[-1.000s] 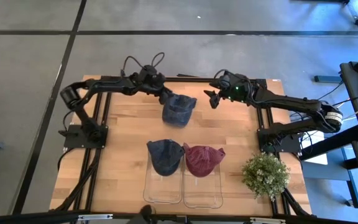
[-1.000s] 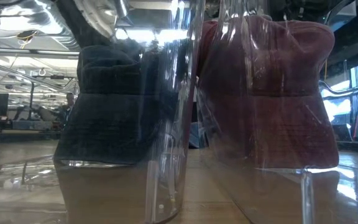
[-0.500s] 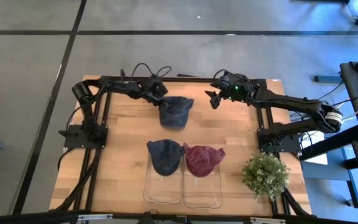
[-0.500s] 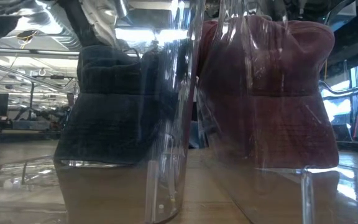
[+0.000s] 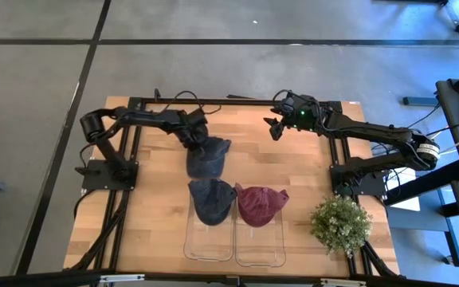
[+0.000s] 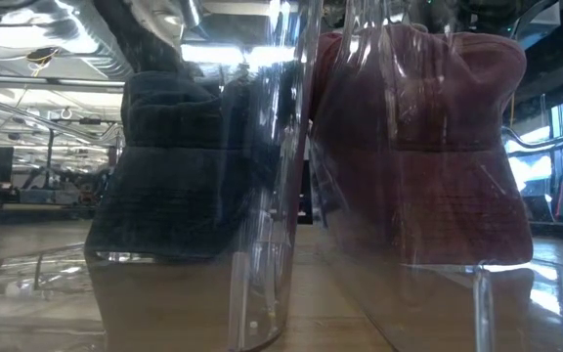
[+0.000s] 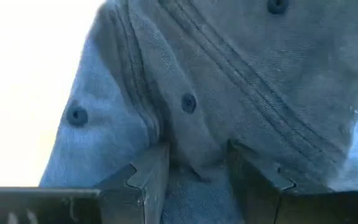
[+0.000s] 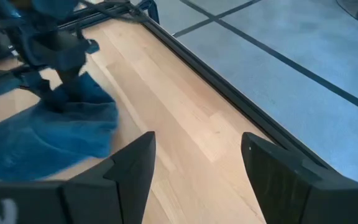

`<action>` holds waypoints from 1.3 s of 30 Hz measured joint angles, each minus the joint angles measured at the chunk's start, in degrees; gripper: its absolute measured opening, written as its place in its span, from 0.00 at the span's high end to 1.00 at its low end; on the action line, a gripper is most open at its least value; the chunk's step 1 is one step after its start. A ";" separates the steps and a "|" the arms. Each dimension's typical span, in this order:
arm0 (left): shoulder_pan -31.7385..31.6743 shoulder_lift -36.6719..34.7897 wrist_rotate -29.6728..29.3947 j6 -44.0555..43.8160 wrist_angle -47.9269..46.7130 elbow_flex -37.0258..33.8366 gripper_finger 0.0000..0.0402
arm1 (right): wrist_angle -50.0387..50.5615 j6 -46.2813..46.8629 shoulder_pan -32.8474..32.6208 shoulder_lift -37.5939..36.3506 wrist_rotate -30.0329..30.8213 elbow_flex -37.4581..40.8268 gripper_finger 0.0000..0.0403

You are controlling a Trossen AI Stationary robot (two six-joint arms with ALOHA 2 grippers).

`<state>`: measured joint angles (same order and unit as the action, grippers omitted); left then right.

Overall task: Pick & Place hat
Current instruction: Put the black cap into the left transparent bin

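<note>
A faded blue hat [image 5: 207, 157] is under my left gripper [image 5: 197, 141] at the table's middle, just beyond two hats on clear stands: a dark blue one [image 5: 212, 199] and a maroon one [image 5: 260, 204]. In the left wrist view the blue hat [image 7: 229, 81] fills the frame, its stitched crown and eyelets showing. My right gripper [image 5: 272, 127] waits open over the far right part of the table, touching nothing; its wrist view shows the blue hat [image 8: 48, 134] and the left arm farther off. My left gripper is part open on the blue hat's crown fabric [image 7: 194, 163], a gathered fold between the two fingers [image 7: 143, 180]. The fingers come from above, slanting from the table's far left. The hat is below the gripper; I cannot tell whether its lower edge touches the table.
Two clear stands [image 5: 233, 239] sit at the table's near middle, carrying the dark blue and maroon hats. A potted green plant [image 5: 340, 224] stands at the near right corner. Bare wood lies on the left [image 5: 150, 207] and the far middle of the table.
My left gripper has moved the blue hat from the table's far middle toward the near edge and a little left, closer to the dark blue hat on its stand. The hat has stayed bunched under the gripper. My right arm has kept still.
</note>
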<state>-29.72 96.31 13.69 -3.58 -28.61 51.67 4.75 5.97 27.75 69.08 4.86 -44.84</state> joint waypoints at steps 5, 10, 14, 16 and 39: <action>0.51 -6.28 -7.64 1.28 3.39 0.17 0.61 | -0.17 -0.05 0.00 -0.02 0.00 0.00 0.41; -1.23 -7.95 -10.61 3.37 10.13 0.19 0.61 | -0.43 -0.25 0.00 -0.02 0.02 0.00 0.41; -2.86 -6.97 -8.71 5.80 15.53 0.22 0.61 | -0.54 -0.25 -0.02 -0.02 0.02 0.00 0.41; -3.76 -6.07 -6.56 7.90 17.41 0.23 0.61 | -0.71 -0.26 -0.02 -0.02 0.02 0.00 0.41; -3.67 8.71 -1.81 11.92 24.10 0.36 0.61 | -0.67 -0.31 1.19 0.15 0.07 0.00 0.41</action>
<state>-33.39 105.02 11.88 8.34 -4.51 52.03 4.08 5.65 28.94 69.23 4.93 -44.84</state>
